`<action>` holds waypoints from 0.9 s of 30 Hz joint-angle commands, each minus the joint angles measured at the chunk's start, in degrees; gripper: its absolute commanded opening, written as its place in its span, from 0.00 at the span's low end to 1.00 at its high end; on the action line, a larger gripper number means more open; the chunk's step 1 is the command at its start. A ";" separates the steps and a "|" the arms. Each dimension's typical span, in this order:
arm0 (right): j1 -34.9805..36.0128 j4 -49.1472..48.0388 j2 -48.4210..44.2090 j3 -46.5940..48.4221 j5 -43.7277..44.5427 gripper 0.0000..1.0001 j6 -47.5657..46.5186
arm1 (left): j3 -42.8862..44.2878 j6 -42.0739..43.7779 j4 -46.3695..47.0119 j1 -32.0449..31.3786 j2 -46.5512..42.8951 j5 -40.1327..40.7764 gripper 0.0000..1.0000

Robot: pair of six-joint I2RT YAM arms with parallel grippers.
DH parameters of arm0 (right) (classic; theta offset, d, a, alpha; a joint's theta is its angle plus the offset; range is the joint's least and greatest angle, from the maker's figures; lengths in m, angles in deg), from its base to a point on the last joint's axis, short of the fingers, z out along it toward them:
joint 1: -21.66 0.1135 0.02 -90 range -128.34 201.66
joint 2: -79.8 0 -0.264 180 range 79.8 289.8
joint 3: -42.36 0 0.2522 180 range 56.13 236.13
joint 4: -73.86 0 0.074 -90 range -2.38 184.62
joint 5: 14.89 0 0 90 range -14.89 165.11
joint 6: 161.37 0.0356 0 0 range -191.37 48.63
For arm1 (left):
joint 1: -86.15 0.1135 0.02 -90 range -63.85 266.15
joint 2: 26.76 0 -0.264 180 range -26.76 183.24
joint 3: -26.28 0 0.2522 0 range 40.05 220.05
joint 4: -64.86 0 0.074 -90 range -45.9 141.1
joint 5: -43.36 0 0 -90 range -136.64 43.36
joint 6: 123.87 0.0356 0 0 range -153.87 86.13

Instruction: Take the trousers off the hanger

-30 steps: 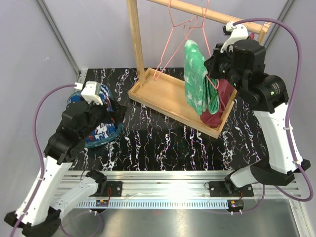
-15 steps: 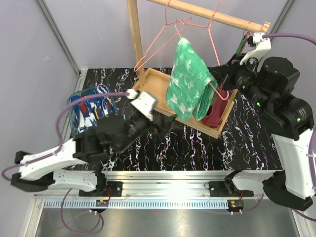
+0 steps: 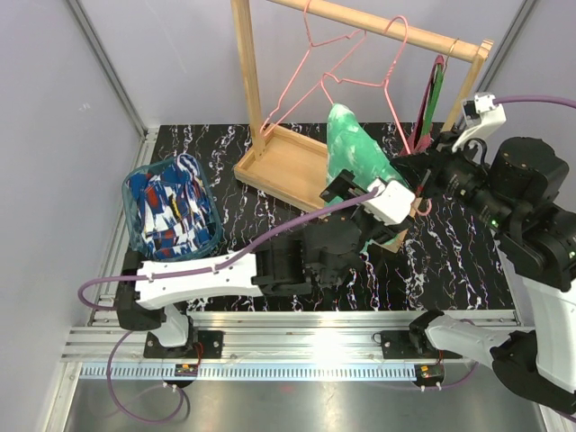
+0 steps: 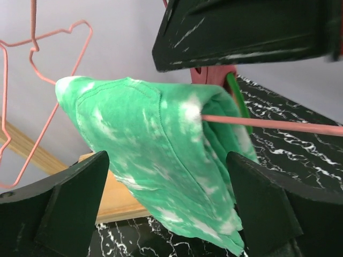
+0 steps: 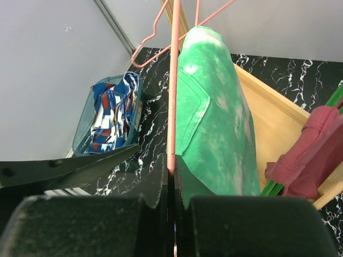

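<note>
The green trousers (image 3: 353,153), mottled with white, hang folded over a pink wire hanger (image 3: 389,67) on the wooden rack. My right gripper (image 3: 430,175) is shut on that hanger's wire (image 5: 171,107), with the green cloth (image 5: 214,123) just beyond its tips (image 5: 172,174). My left gripper (image 3: 346,193) is open at the lower part of the green trousers (image 4: 150,139), which hang between its two fingers (image 4: 69,209) without touching either. The dark blue trousers (image 3: 171,211) with red and white patches lie in the basket at the left (image 5: 112,115).
The wooden rack has a tray base (image 3: 279,166), an upright post (image 3: 247,81) and a top rail (image 3: 432,38). An empty pink hanger (image 3: 306,72) hangs on the rail. A maroon garment (image 5: 311,160) hangs beside the green one. The teal basket (image 3: 135,193) sits left.
My left arm has swung from the basket across to the green trousers, leaving the blue trousers in the basket. My right arm has moved toward the front, and the green trousers now hang lower.
</note>
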 commanded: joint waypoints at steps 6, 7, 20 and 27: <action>0.14 -9.38 -5.59 1.73 -0.49 0.00 1.70 | 4.97 2.24 7.37 1.67 3.90 7.18 0.88; 0.14 -9.29 -5.68 2.00 -0.49 0.00 1.88 | 5.06 2.24 7.55 2.02 4.25 8.05 0.87; 0.14 -10.61 -6.38 1.74 -5.06 0.00 3.02 | 4.36 -1.10 4.91 5.01 3.99 6.83 0.52; 0.14 -11.05 -7.00 -1.68 -4.53 0.00 2.32 | 3.05 -0.49 5.52 5.89 1.54 8.49 0.00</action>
